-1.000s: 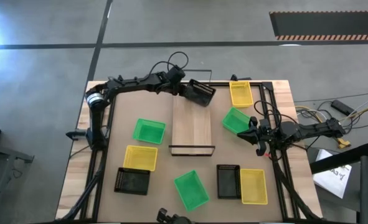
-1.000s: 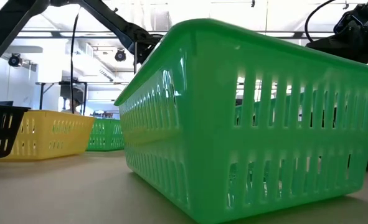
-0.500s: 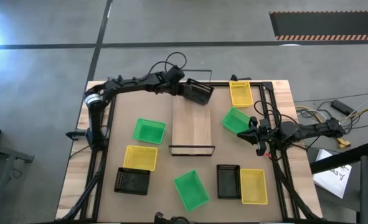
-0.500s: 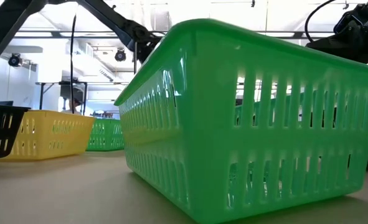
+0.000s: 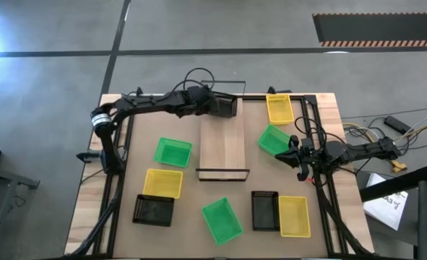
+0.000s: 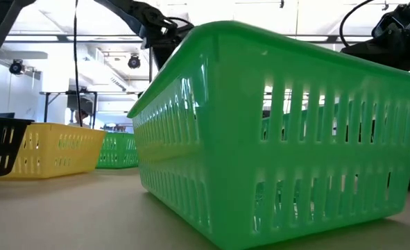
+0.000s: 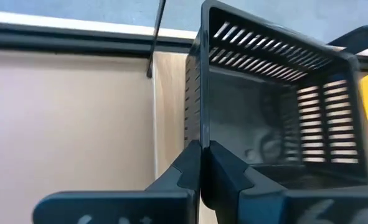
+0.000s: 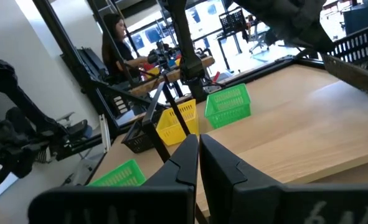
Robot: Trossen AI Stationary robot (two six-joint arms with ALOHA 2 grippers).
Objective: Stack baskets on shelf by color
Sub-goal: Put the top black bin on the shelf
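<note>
My left gripper reaches from the table's left and is shut on a black basket held over the far end of the light-wood shelf. In the left wrist view this basket is tilted, mouth up toward the camera. My right gripper is shut beside a green basket right of the shelf, with nothing between its fingers. I cannot tell whether it touches that basket. Several other green, yellow and black baskets rest upright on the tabletop. My left gripper pinches one side wall of the black basket at its rim, one finger inside and one outside. The fingers come down at a slant from the table's left, along that wall. The basket is lifted above the plank's far end, tilted, mouth upward.
Left of the shelf stand a green, a yellow and a black basket. Near the front edge are a green, a black and a yellow one. A yellow basket sits far right. People work beyond the table.
My left gripper has drawn the black basket a little toward the table's left, over the shelf's far end. It has turned the basket from a skewed pose to square with the plank. The right arm and the other baskets have stayed where they were.
</note>
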